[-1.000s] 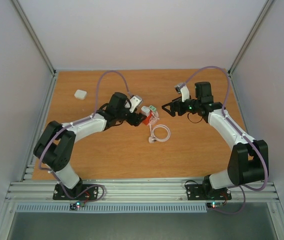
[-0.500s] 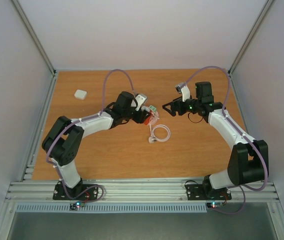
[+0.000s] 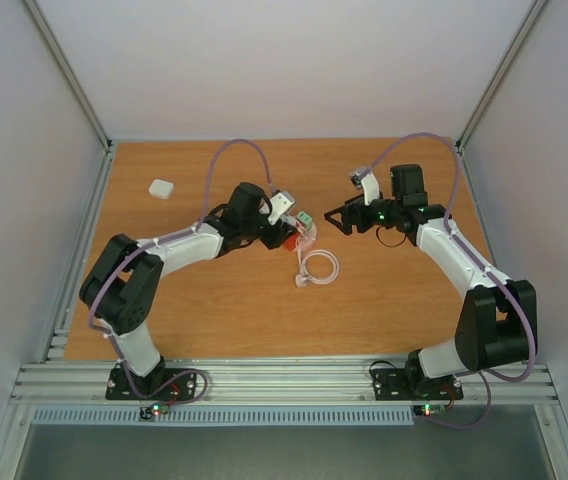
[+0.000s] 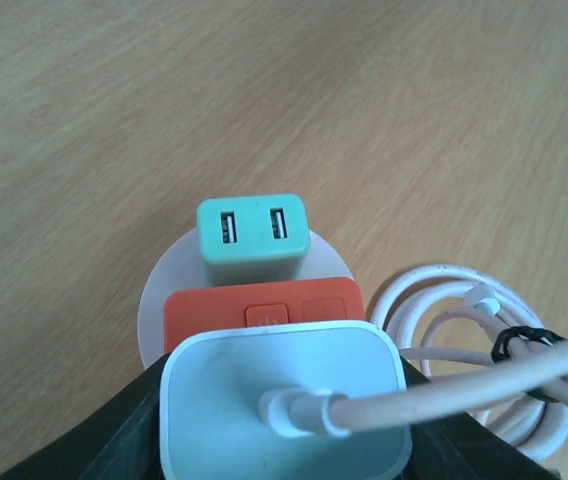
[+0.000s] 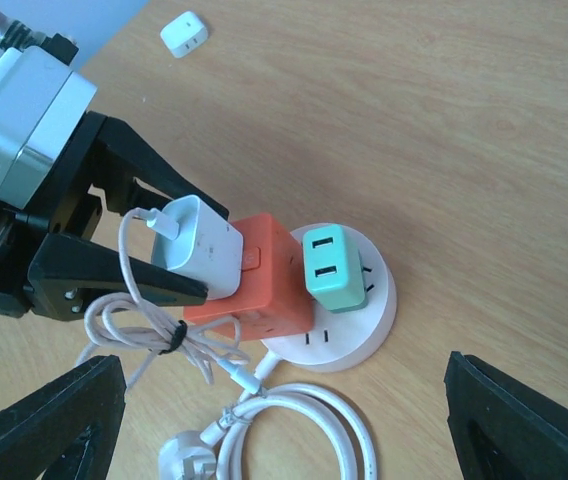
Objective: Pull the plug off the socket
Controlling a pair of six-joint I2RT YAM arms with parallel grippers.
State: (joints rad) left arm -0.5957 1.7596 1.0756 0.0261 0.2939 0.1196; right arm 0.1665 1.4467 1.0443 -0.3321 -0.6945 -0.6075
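Left wrist view, nearest first: the left gripper (image 5: 211, 250) is clamped on the white plug (image 4: 214, 390), with one black finger against each of its flanks. A white cable (image 4: 464, 380) leaves the plug's near face and runs right into a tied coil. Just beyond, the plug sits in the red cube (image 4: 204, 315), and the cube sits on the socket (image 4: 169, 290), a pale round disc lying flat on the wooden table (image 3: 214, 300) near its middle. A teal adapter (image 4: 254, 240) with two USB ports stands on the disc just beside the cube, on its far side. Across the socket, the right gripper (image 3: 336, 218) hovers near it with its jaws spread wide, holding nothing. Well apart, toward the table's back-left corner, lies a small white adapter (image 3: 161, 188).
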